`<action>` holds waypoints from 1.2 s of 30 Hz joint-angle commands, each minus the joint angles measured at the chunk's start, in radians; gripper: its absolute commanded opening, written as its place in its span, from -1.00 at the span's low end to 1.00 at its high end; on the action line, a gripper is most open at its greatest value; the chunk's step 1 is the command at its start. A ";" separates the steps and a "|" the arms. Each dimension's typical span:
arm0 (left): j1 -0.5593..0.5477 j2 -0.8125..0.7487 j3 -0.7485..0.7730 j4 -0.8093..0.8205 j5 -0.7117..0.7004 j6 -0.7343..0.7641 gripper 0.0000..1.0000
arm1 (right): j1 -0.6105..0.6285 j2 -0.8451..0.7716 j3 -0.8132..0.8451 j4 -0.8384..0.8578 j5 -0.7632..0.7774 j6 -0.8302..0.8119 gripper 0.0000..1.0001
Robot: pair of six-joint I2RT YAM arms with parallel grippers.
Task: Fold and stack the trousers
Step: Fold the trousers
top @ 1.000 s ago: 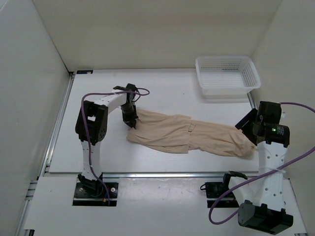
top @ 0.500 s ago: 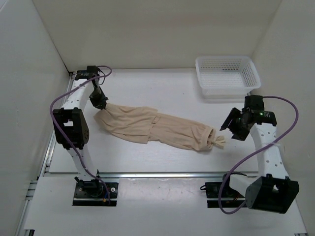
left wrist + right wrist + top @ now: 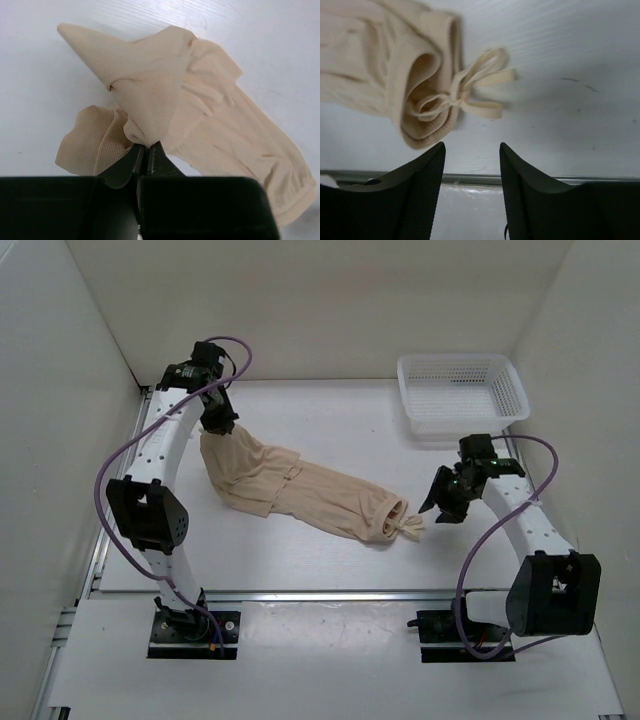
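Beige fabric marked your workpiece. The trousers point(image 3: 300, 490) lay on the white table point(image 3: 340, 420) in one long, wrinkled strip, running diagonally from the far left toward the middle right.

Left side: your left gripper point(image 3: 218, 423) was clenched on the far-left end of the cloth. In the left wrist view its dark fingers point(image 3: 132, 160) met on a bunched fold. The fabric twisted into a knot-like gather just ahead of the tips, and loose flaps spread to either side.

Right side: your right gripper point(image 3: 440, 502) was released, its jaws apart with nothing between them. It stood just beside the near-right end of the trousers without touching them. In the right wrist view the open waistband lay ahead and to the left of the fingertips. A looped drawstring point(image 3: 475, 90) trailed from the waistband across the bare table.

Surroundings you had to account for:
- A white mesh basket point(image 3: 465, 422) sat in the far-right corner, well apart from the cloth and beyond the right arm.
- A purple cable point(image 3: 112, 465) arched off the left arm over the table's left edge; a second cable point(image 3: 462, 570) looped beside the right arm.
- A metal rail point(image 3: 330, 595) ran along the near edge, between the bases and the trousers.
- Plain walls closed in the left, far and right sides.
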 commanded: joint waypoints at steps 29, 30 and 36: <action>-0.144 -0.094 0.123 -0.066 0.052 -0.029 -0.79 | 0.509 0.381 0.217 -0.007 0.450 0.320 -0.85; -0.158 -0.094 0.137 -0.066 0.052 -0.040 -0.79 | 0.520 0.351 0.234 -0.024 0.459 0.320 -0.76; -0.262 -0.025 0.224 -0.076 0.052 -0.081 -0.79 | 0.493 0.142 0.363 -0.172 0.514 0.300 -0.04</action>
